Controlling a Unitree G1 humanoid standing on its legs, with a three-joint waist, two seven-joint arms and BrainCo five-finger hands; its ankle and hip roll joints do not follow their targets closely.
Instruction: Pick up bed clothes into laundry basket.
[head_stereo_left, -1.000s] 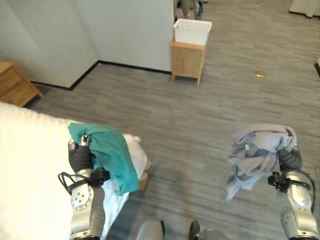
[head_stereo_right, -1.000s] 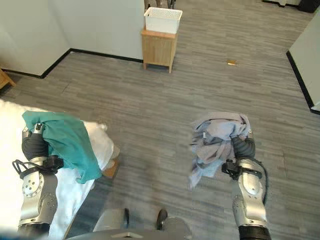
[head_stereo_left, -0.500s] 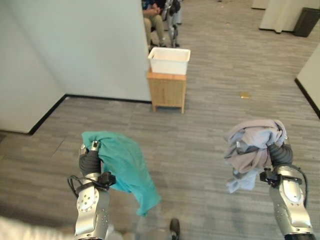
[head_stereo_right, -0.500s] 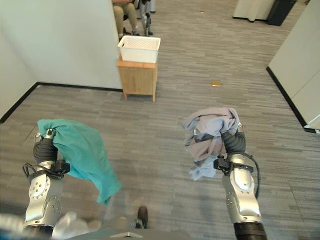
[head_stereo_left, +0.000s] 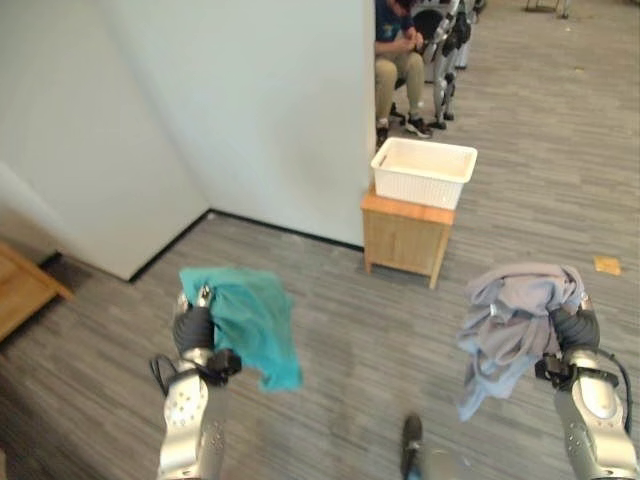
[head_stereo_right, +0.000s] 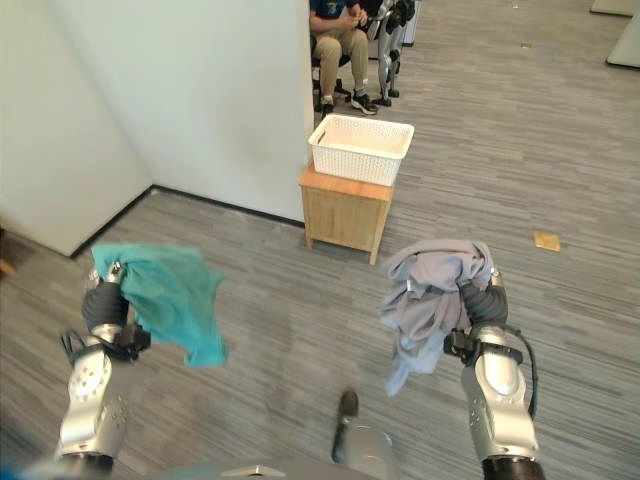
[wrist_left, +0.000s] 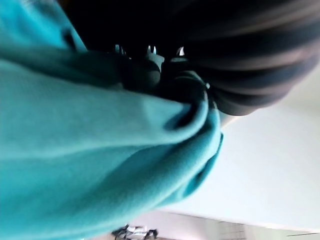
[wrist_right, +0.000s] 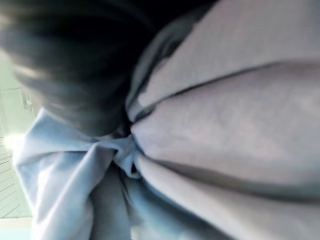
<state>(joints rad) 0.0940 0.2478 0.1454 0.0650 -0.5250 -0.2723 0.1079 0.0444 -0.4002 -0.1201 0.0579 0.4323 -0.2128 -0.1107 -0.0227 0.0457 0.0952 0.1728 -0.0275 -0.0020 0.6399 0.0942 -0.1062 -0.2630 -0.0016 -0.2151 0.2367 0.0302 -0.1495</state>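
My left hand (head_stereo_left: 194, 328) is raised at the lower left, shut on a teal cloth (head_stereo_left: 247, 322) that drapes over it and hangs to the right; the left wrist view has the teal cloth (wrist_left: 90, 165) bunched against the hand. At the lower right my right hand (head_stereo_left: 574, 326) is shut on a bundle of grey clothes (head_stereo_left: 510, 320) hanging over it, and the grey clothes (wrist_right: 220, 120) press close in the right wrist view. A white laundry basket (head_stereo_left: 424, 172) stands on a small wooden cabinet (head_stereo_left: 405, 235) ahead, by the wall's corner.
A white wall (head_stereo_left: 240, 100) with a dark skirting runs along the left and ends at a corner by the cabinet. A person (head_stereo_left: 397, 50) sits on a chair behind that corner. A small yellow scrap (head_stereo_left: 606, 264) lies on the grey plank floor at the right.
The camera has turned and moved on: the basket and cabinet now stand nearer and further right. Both hands keep their cloth bundles held up as before.
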